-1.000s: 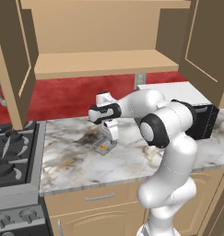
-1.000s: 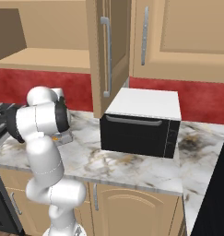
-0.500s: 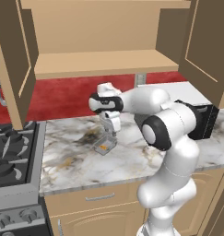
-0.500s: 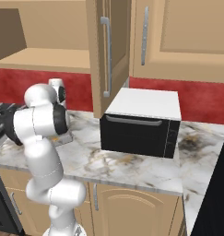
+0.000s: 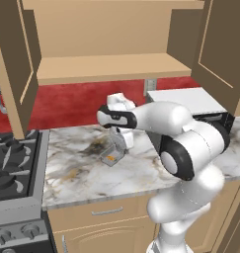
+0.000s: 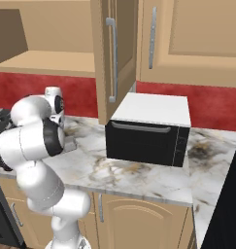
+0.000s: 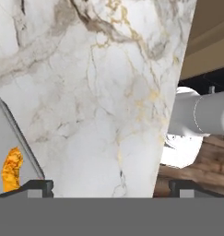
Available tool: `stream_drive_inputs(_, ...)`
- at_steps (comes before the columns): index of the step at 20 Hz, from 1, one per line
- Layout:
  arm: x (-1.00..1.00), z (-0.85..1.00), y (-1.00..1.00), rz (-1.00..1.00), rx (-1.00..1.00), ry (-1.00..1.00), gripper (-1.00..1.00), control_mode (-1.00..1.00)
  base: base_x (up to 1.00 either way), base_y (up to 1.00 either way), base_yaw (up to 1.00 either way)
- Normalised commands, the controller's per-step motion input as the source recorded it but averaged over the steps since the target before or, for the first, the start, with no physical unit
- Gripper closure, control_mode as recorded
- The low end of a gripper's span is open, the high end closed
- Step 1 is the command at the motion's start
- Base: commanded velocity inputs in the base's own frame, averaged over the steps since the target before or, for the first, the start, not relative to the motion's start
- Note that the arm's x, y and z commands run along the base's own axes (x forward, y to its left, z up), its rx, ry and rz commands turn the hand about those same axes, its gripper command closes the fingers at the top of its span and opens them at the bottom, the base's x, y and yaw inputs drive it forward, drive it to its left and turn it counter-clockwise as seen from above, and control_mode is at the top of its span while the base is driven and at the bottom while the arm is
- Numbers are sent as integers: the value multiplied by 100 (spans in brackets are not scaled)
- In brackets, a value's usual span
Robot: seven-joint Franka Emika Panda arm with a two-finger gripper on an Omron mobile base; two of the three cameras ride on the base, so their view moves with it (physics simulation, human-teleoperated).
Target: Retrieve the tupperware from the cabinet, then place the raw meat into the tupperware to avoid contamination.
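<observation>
Meat already lies in the tupperware — just off to one side under my gripper, whose fingers stand wide, holding nothing.

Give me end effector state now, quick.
End effector: open, holding nothing; raw meat lies in the tupperware on the counter.

The bench looks like polished white marble with grey and gold veining. The cabinet is matt tan wood with brushed-metal handles. The tupperware seems thin translucent grey plastic, though it shows small.
</observation>
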Motion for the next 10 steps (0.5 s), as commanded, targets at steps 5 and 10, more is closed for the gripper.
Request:
stream_drive_inputs(5, -66, 26, -9, 0, 3, -2, -100, -100, 0, 0, 0)
stream_drive_inputs(10, -63, 32, -16, 0, 6, 0, -100, -100, 0, 0, 0)
